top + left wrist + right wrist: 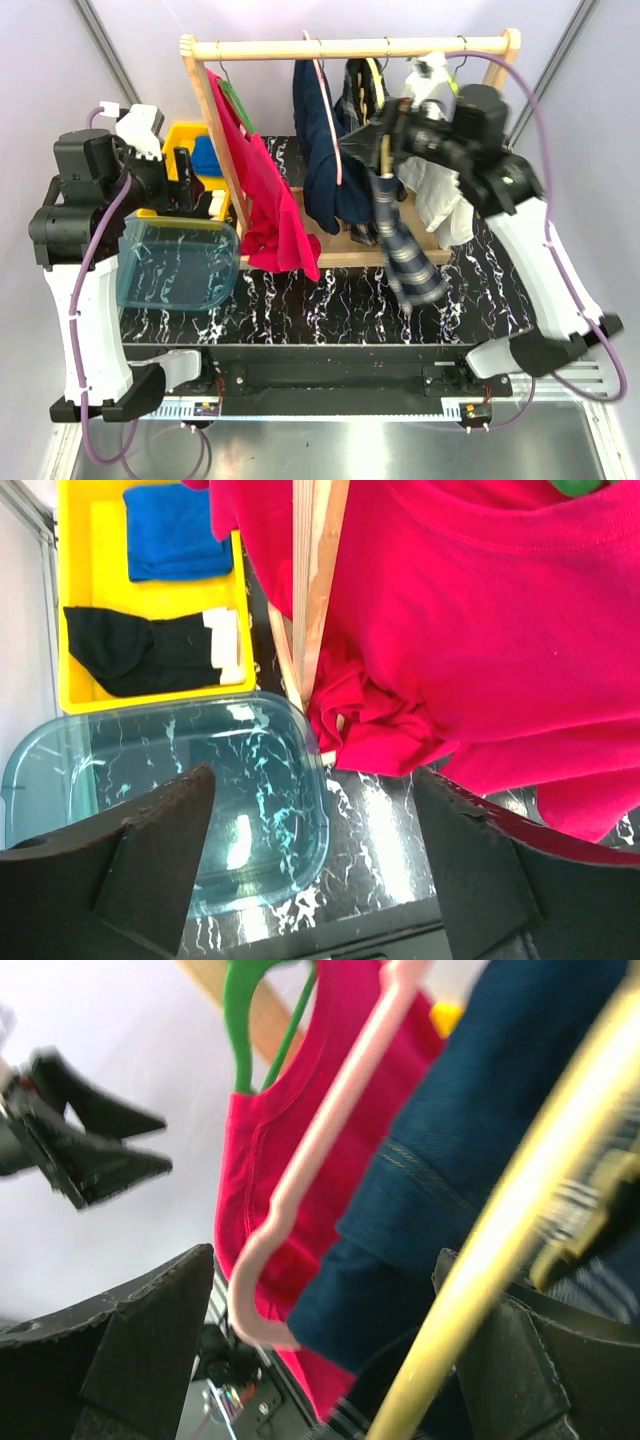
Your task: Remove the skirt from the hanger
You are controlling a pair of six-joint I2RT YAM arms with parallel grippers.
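The plaid skirt (405, 245) hangs from the wooden rail, right of the middle, and trails down to the table. The pale yellow hanger (384, 158) runs down through its top. My right gripper (380, 135) is at the skirt's upper part, open. In the right wrist view the yellow hanger bar (520, 1210) runs slantwise just inside the right finger (540, 1360), and plaid cloth (612, 1282) shows behind it. Nothing is gripped there (322, 1260). My left gripper (185, 185) is open and empty at the far left, above the table (312, 775).
A red shirt (265, 200) on a green hanger (240, 1020) and a navy denim garment (320, 150) on a pink hanger (300, 1180) hang left of the skirt. A white garment (440, 195) hangs to its right. A clear blue tub (180, 265) and a yellow bin (185, 140) sit at the left.
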